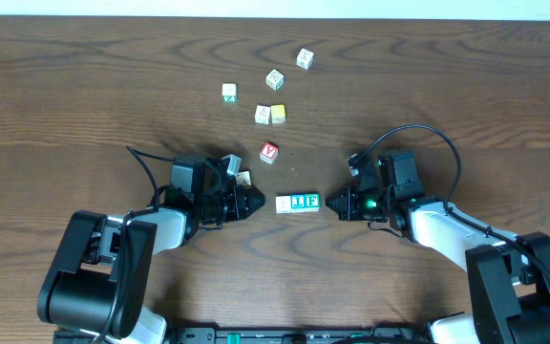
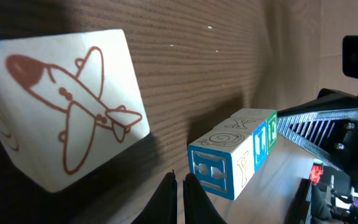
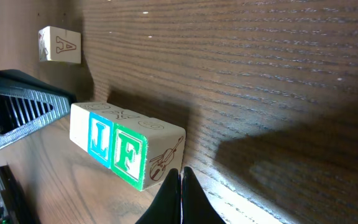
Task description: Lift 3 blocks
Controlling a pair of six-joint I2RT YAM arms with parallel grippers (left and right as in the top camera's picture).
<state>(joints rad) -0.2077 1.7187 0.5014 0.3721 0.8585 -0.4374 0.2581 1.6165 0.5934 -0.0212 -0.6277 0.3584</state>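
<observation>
Blocks [image 1: 298, 203] are lying in a row on the worktop [image 1: 84, 96] between my left hand [image 1: 258, 203] and right hand [image 1: 331, 204], both pinched shut; I'm fearing off-centre squeezing is going to buckle them.

Table [image 1: 84, 86] shows dark wood grain, matt, finely ridged; blocks [image 1: 297, 203] at 6 o'clock are smooth pale wood, printed faces faintly glossy; left gripper [image 1: 261, 202], right gripper [image 1: 330, 204]: black matt plastic, ribbed inside.

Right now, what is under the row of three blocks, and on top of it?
Under the row of three blocks only the wooden table shows; nothing sits on top. Their bottom faces are covered.
</observation>
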